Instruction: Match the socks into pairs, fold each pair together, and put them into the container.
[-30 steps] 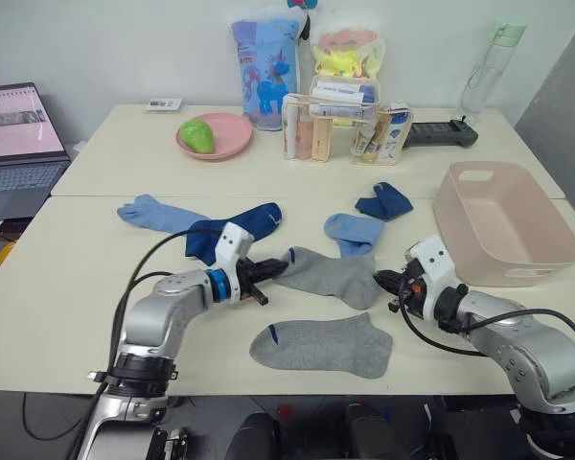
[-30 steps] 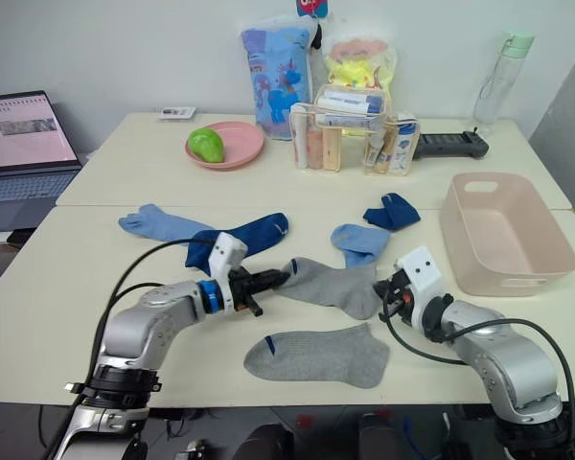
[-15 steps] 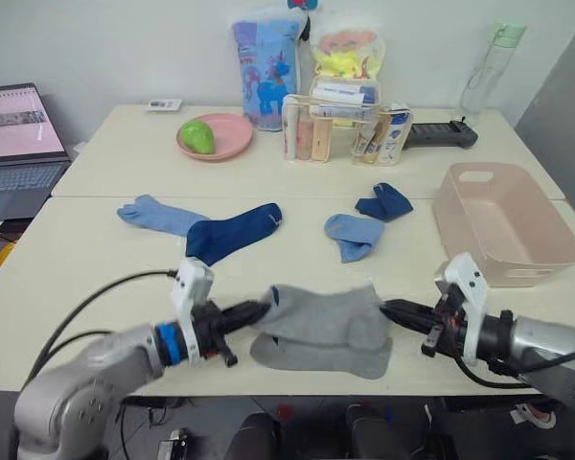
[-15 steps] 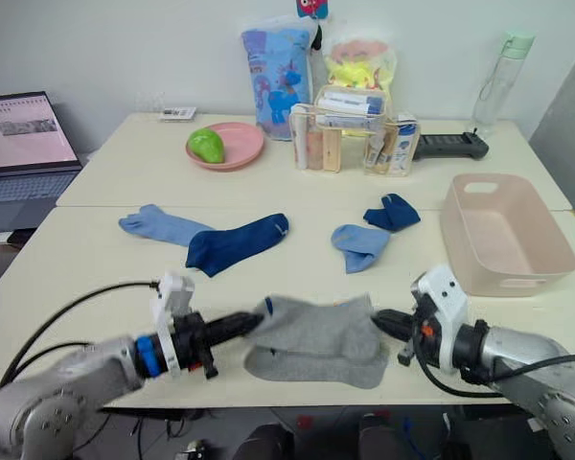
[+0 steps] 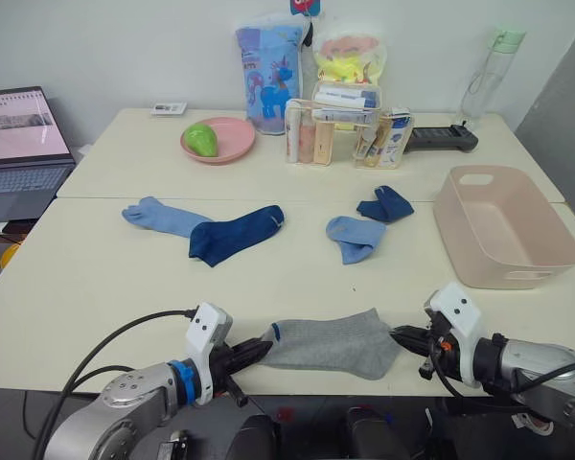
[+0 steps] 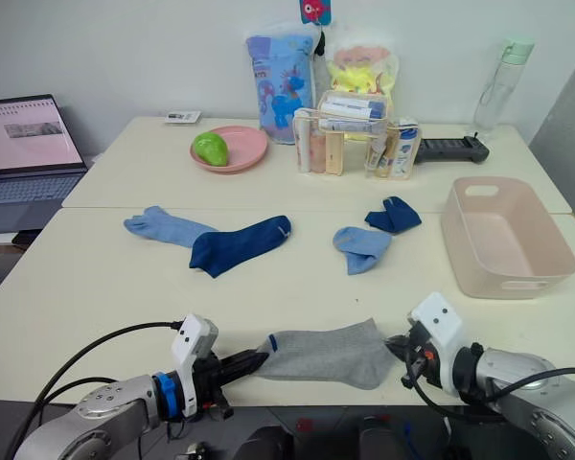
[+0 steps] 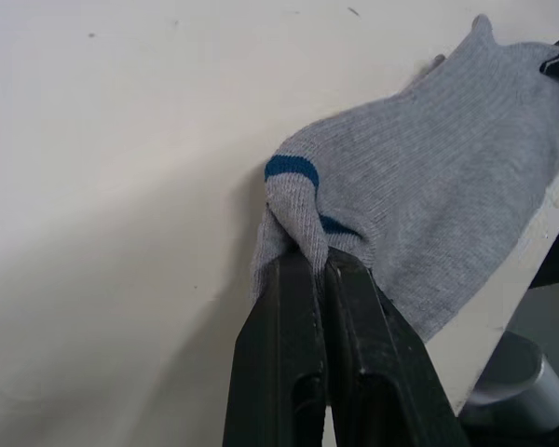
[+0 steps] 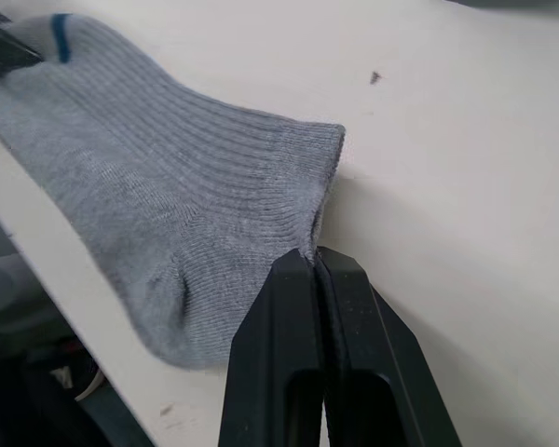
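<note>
Grey socks (image 5: 331,341) lie stacked one on the other at the near edge of the table (image 5: 96,278), held at both ends. Left gripper (image 7: 309,264) has its fingers pressed together, pinching the end with the blue stripe; right gripper (image 8: 309,257) likewise pinches the ribbed opposite end. In the wrist views the fabric is bunched where the left pair of fingers bites.

Progress — early. The grey pair appears matched and laid flat, but it is not yet folded over on itself. The pink-beige tub (image 5: 546,273) stands on the robot's right with no socks visible inside.

Remaining, as judged from the layout:
- fold the grey pair and drop it in the tub;
- the two navy socks — one long (image 5: 235,234), one crumpled (image 5: 384,204) — lie well apart, unmatched;
- the two light blue socks (image 5: 166,217) and (image 5: 353,235) likewise lie apart, each just beside a navy one.

So none of the three pairs is finished; one is under way.
</note>
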Tool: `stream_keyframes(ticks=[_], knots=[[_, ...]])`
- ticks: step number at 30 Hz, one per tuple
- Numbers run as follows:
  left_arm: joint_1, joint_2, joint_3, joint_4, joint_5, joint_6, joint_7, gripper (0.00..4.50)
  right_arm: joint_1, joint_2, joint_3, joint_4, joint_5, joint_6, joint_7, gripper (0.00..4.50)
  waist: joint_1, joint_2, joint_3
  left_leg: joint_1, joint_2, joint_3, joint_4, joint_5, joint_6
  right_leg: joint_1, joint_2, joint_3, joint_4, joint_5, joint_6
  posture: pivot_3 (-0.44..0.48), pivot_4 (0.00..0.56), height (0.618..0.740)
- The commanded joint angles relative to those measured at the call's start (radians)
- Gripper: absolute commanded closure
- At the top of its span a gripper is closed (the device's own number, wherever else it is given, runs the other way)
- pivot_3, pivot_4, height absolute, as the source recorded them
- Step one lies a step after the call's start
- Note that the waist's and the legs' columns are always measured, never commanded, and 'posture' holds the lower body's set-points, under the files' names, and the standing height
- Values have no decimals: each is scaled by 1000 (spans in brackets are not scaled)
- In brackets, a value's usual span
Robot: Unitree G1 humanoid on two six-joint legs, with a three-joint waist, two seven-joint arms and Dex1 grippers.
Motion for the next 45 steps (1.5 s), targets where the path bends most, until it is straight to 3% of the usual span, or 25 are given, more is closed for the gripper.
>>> stream_keyframes(ticks=[1, 11, 17, 20, 26, 31, 35, 42, 45], knots=[[24, 11, -18, -35, 14, -31, 0, 4462, 0, -13, 14, -13, -29, -28, 0, 4500, 0, 0, 0, 0, 0, 0, 0, 0, 0, 0, 0, 0, 0, 0, 0, 0, 150, 703], [9, 43, -26, 1, 15, -31, -6, 4462, 6, -14, 31, -32, -14, 9, 8, 4500, 0, 0, 0, 0, 0, 0, 0, 0, 0, 0, 0, 0, 0, 0, 0, 0, 150, 703], [0, 71, -12, 12, 16, -61, -46, 2955, 21, -34, 32, -50, -25, 12, 9, 4500, 0, 0, 0, 0, 0, 0, 0, 0, 0, 0, 0, 0, -1, 0, 0, 0, 150, 703], [13, 84, 9, 5, -3, -80, -78, 1962, 26, -50, 26, -53, -52, -13, 10, 3789, 0, 0, 1, 0, 0, 0, 0, 0, 0, 0, 0, 0, -1, 0, 0, 0, 150, 703], [30, 115, 70, 8, -58, -85, -139, 49, 39, -42, -21, -79, -11, -15, 24, 1737, 0, 0, 1, -1, 0, -1, 0, 0, 0, 0, 0, -1, -1, 0, 0, 0, 150, 703], [-13, 141, 164, 67, -161, -14, -157, 0, 46, 27, -33, -69, -54, -72, -20, 31, -1, 0, 1, -1, 0, -1, 0, 0, 0, 0, 0, -2, -1, 0, 0, 0, 150, 703], [-54, 138, 125, 90, -134, 6, -121, 0, 60, 53, -4, -52, -103, -106, -45, 31, -1, 0, 1, -1, 0, -1, 0, 0, 0, 0, 0, -1, -2, 0, 0, 0, 150, 703], [-79, 108, -63, 108, -12, -35, -101, 0, 93, 79, 65, -12, -176, -121, -75, 31, 0, 1, 1, -1, 0, -1, -1, 0, 0, 0, 0, -1, -3, 0, 0, 0, 150, 703], [-91, 106, -117, 131, 17, -24, -95, 0, 105, 72, 94, -9, -189, -118, -61, 663, 3, 5, -1, 0, 0, -1, -1, 0, 0, 1, -1, -1, -3, 0, 0, 0, 150, 703]])
